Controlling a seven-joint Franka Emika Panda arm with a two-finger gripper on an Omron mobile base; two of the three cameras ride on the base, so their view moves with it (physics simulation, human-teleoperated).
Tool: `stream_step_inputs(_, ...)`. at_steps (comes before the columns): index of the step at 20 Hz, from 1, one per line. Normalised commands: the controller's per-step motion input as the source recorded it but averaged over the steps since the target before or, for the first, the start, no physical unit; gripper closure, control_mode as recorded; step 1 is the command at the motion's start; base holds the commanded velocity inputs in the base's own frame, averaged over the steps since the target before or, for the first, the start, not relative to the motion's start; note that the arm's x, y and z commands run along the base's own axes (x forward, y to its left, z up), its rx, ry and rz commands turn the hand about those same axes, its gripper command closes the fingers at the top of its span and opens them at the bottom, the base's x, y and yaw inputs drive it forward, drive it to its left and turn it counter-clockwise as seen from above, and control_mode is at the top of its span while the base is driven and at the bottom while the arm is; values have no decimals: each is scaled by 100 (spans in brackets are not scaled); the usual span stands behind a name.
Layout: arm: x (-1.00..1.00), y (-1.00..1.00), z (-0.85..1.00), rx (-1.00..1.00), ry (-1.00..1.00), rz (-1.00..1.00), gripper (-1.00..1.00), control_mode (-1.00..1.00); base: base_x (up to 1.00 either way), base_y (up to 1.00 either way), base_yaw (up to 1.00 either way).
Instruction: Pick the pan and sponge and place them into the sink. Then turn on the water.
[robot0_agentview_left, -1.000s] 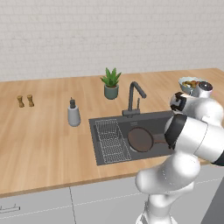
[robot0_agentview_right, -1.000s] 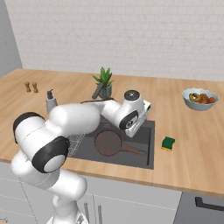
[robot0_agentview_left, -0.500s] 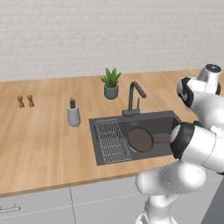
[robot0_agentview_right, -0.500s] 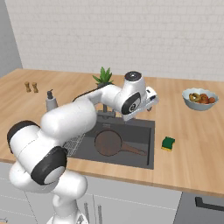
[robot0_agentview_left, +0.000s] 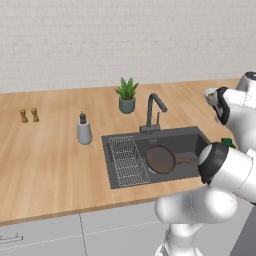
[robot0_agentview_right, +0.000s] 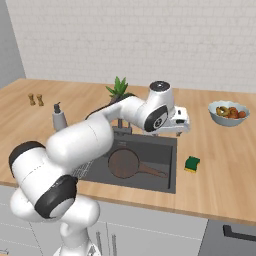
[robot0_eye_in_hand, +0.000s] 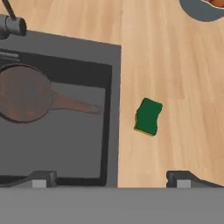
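Note:
The dark round pan (robot0_agentview_right: 124, 163) lies flat in the sink (robot0_agentview_right: 171, 170), its handle pointing toward the right wall; it also shows as the pan (robot0_eye_in_hand: 24, 92) and the pan (robot0_agentview_left: 161, 159). On the wooden counter just right of the sink (robot0_eye_in_hand: 114, 109) rests the sponge (robot0_eye_in_hand: 148, 116), green side up, seen too as the sponge (robot0_agentview_right: 192, 163). My gripper (robot0_agentview_right: 178, 131) hovers well above the sink's right rim, left of and above the sponge. My gripper (robot0_eye_in_hand: 111, 179) is open, its fingertips (robot0_eye_in_hand: 41, 177) wide apart with nothing between them. No water runs from the faucet (robot0_agentview_left: 152, 112).
A fruit bowl (robot0_agentview_right: 228, 112) stands on the counter to the far right, beyond the sponge. A soap bottle (robot0_agentview_left: 84, 130), a potted plant (robot0_agentview_left: 127, 95) and two small shakers (robot0_agentview_left: 28, 115) sit left of and behind the sink. A wire rack (robot0_agentview_left: 127, 160) fills the sink's left part.
The arm has swung right and lifted from over the sink basin to above its right rim. The pan stays in the sink; the gripper stays open.

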Motion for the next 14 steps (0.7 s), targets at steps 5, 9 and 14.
stream_step_inputs(5,2,-57,-12,22,5,-24,-100,-100,0,0,0)
stream_step_inputs(9,1,-61,-14,17,3,-3,-100,-100,0,0,0)
stream_step_inputs(14,2,-23,-37,3,1,0,-100,-100,0,0,0)
